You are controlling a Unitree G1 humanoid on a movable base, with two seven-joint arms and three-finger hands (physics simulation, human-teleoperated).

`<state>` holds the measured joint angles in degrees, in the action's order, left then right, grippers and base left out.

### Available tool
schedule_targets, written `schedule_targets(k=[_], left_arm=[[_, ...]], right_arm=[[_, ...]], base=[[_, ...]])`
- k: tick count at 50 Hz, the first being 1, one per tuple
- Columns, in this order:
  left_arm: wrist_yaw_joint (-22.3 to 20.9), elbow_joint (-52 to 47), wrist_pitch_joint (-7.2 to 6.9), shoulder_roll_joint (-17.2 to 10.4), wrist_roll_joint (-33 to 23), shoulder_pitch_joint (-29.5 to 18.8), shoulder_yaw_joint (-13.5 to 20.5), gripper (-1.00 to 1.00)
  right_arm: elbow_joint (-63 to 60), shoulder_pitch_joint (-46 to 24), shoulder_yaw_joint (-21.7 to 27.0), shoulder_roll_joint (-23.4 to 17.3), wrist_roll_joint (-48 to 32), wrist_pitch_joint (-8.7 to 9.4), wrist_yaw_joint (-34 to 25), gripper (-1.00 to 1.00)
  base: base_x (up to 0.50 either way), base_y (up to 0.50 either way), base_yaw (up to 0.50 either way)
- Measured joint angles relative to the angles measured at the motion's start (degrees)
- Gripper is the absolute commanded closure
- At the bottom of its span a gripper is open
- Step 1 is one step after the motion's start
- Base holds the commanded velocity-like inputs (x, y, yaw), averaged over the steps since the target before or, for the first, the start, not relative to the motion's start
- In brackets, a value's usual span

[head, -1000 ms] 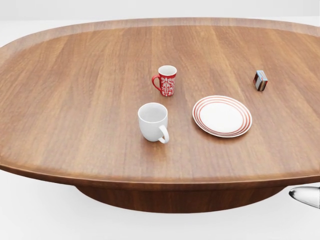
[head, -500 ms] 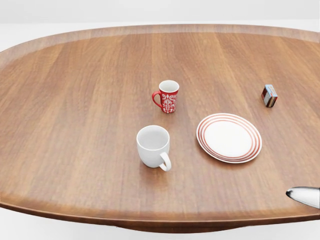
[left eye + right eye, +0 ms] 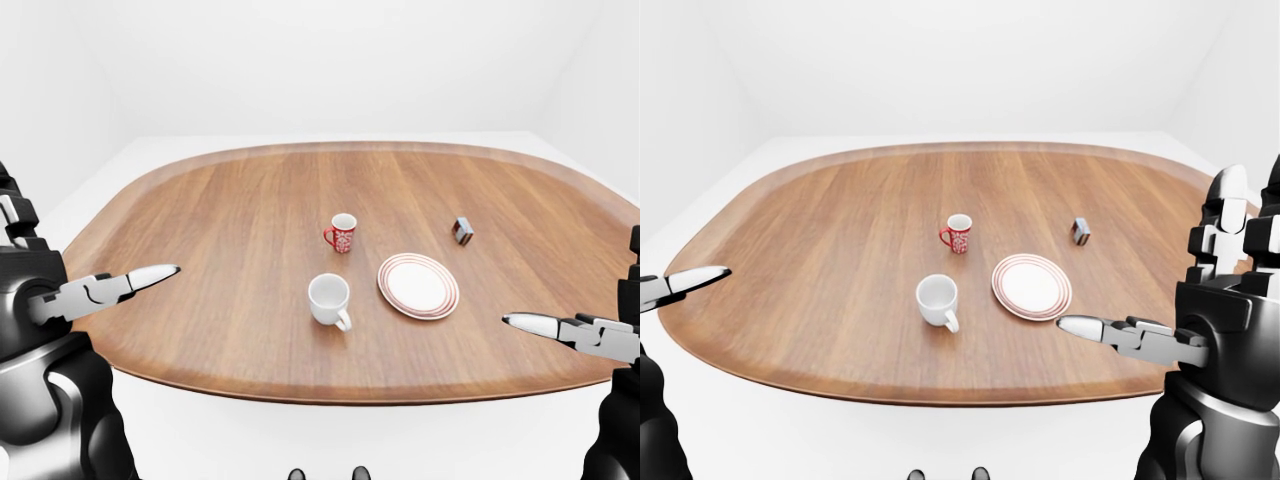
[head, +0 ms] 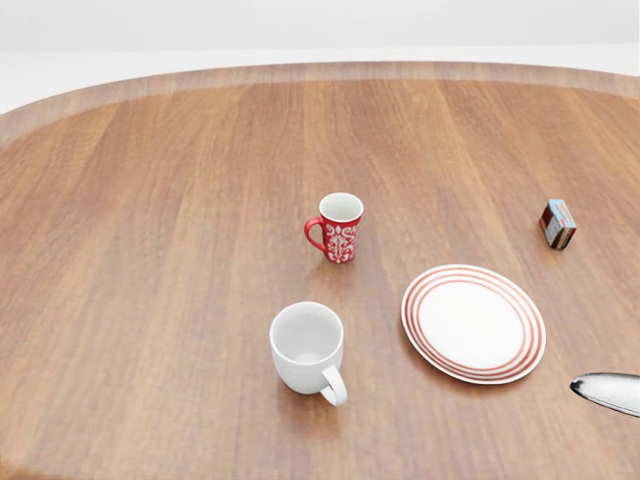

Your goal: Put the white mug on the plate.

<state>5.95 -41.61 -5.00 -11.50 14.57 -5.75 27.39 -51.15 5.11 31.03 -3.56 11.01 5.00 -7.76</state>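
A plain white mug (image 4: 308, 348) stands upright on the wooden table (image 4: 150, 250), its handle toward the bottom right of the head view. A white plate with red rings (image 4: 473, 322) lies to the mug's right, apart from it. My left hand (image 3: 110, 287) is open, fingers stretched out over the table's left edge, far from the mug. My right hand (image 3: 1120, 332) is open, fingers stretched out at the plate's lower right; its fingertip (image 4: 606, 390) shows at the right edge of the head view.
A red patterned mug (image 4: 337, 227) stands above the white mug in the head view. A small box (image 4: 558, 223) lies above and to the right of the plate. The table's rounded near edge (image 3: 330, 395) runs along the bottom of the eye views.
The whole head view has shifted: the camera moved closer to the table, so the mugs, plate and box sit lower and larger in the picture. The things themselves have not moved.
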Motion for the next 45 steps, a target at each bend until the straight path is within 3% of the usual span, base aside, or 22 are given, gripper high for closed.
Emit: schedule_targets(k=[45], left_arm=[[-0.09, 0.58, 0.00, 0.17, -0.23, 0.15, -0.19, -1.00]], right_arm=[[0.51, 0.31, -0.56, 0.27, -0.38, 0.00, -0.14, -1.00]], base=[[0.21, -0.02, 0.00]])
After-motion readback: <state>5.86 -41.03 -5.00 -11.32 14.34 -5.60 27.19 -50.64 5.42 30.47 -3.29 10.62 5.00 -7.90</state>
